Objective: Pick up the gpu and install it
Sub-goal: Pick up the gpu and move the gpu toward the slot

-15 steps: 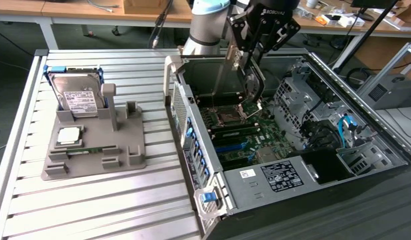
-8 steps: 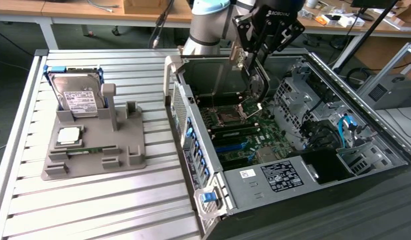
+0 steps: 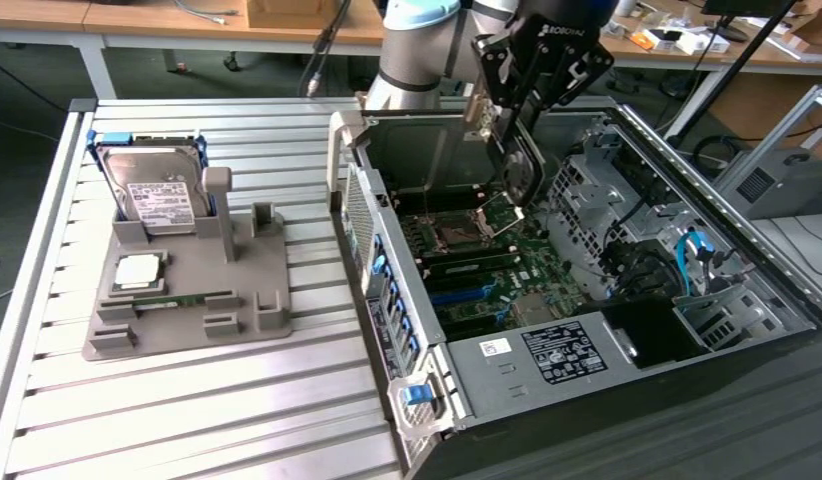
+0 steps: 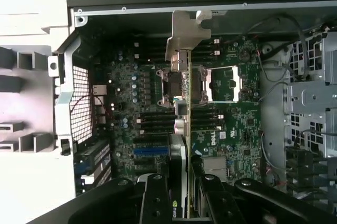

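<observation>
In the exterior view's upper middle, the gripper (image 3: 507, 105) is clamped on the gpu (image 3: 521, 170) – the dark card hangs edge-on, tilted, inside the open computer case (image 3: 371, 230), over the motherboard (image 3: 498, 290) – hard drive (image 3: 155, 190) well apart at upper left

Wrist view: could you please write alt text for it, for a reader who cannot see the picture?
The gripper holds the gpu edge-on over the motherboard of an open computer case. The card's silver metal bracket is at its far end from the gripper.
</observation>
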Tool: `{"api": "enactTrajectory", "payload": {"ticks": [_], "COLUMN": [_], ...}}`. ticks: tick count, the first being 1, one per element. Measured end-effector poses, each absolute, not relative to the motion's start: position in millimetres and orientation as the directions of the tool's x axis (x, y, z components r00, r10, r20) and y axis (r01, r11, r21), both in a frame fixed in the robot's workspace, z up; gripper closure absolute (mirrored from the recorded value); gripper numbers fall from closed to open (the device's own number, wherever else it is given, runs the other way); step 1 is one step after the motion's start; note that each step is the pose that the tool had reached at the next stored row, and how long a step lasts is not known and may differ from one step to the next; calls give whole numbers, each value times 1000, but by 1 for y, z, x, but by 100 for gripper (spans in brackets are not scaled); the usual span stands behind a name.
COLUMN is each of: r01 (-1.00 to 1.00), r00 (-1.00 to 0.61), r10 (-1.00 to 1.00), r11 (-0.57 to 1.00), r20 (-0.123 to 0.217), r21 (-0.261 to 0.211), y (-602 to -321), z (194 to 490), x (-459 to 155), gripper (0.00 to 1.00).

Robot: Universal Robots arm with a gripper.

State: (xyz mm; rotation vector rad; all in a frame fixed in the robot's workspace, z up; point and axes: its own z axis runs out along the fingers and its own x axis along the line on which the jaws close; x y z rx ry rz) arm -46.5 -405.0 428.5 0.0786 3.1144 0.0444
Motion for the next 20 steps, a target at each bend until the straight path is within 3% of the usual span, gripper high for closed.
{"api": "enactTrajectory", "payload": {"ticks": [20], "r01": [50], "r00": [-998], "r10": [51], "r11": [998], "r20": [-25], "r21": [26], "y": [-407], "z": [421], "x": [-30], "gripper": [73]}}
